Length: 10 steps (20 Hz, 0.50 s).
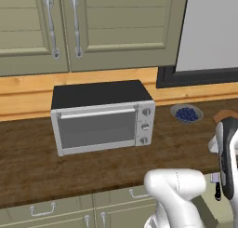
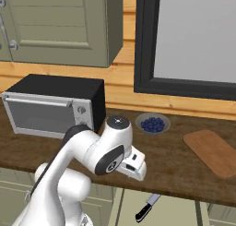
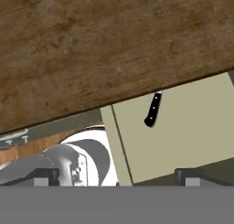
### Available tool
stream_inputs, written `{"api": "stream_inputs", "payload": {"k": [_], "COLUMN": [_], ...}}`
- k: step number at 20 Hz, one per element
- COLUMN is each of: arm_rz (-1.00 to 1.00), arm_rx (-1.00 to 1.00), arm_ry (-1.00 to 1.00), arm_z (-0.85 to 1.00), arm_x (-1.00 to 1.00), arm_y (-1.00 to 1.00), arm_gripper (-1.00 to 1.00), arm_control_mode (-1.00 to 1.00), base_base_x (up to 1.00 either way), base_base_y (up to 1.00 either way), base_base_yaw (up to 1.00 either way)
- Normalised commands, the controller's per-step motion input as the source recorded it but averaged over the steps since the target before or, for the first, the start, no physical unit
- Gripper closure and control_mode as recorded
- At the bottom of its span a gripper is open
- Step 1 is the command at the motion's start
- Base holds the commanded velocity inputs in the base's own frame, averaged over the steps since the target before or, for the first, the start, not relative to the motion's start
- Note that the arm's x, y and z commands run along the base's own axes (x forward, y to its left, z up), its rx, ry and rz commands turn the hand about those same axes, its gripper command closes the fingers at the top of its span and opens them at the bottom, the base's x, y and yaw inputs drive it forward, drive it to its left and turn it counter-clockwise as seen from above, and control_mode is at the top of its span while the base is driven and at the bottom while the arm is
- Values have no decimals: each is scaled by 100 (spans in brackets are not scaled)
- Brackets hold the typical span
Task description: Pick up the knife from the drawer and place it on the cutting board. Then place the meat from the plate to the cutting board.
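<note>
The knife (image 3: 153,109) lies in the open drawer (image 3: 192,122) under the counter; its black handle shows, and most of the blade is hidden behind the counter's edge. From the right base view the knife (image 2: 146,207) rests near the drawer's (image 2: 177,212) left side, handle toward me. My gripper (image 3: 116,177) hangs open above the counter's front edge and the drawer, well above the knife, with nothing between its fingers. The white hand (image 2: 132,165) sits just over that edge. The cutting board (image 2: 213,151) lies bare on the counter to the right. The meat and the plate are out of view.
A silver toaster oven (image 1: 100,117) stands on the wooden counter (image 1: 28,162) at the left. A grey bowl of blue berries (image 2: 152,123) sits near the back wall, between the oven and the board. Cabinets hang above, and a dark-framed window (image 2: 193,36) is at the right.
</note>
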Motion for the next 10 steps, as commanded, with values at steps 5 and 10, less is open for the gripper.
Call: {"api": "stream_inputs", "payload": {"k": [5, 10], "arm_rz": [-14, 0], "arm_rx": [1, 0], "arm_ry": [1, 0], "arm_z": [-39, -43], "arm_x": [0, 0], "arm_y": [-72, -46], "arm_gripper": [-100, -100], "arm_control_mode": [-100, -100], "base_base_x": [0, 0], "base_base_y": [0, 0], "base_base_yaw": [0, 0]}}
